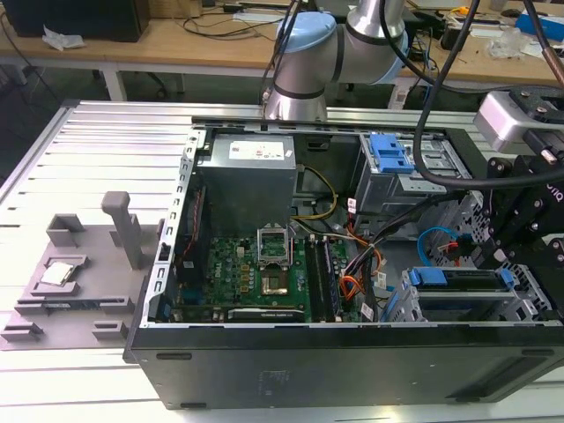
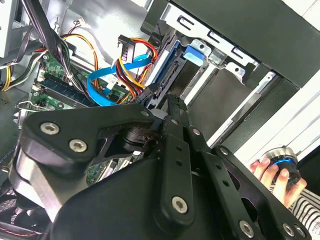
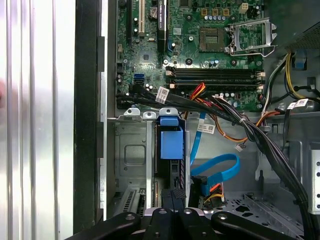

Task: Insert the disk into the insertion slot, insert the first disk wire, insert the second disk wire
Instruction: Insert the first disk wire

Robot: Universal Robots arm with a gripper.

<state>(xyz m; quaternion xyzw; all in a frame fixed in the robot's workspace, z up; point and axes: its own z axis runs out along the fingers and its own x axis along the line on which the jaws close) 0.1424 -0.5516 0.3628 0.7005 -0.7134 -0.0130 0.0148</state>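
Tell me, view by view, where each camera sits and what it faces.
Exterior view: off the arm, above the open computer case, looking down into it; the arm rises behind, the gripper at the exterior view's right.
First wrist view: on the wrist, facing the motherboard and the disk in the insertion slot; the gripper shows.
Second wrist view: on the wrist, looking along the gripper toward the disk; a person's hand shows.
Shared: both wrist views show the blue cable.

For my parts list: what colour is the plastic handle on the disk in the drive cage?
Bright blue; the handle shows best in the first wrist view.
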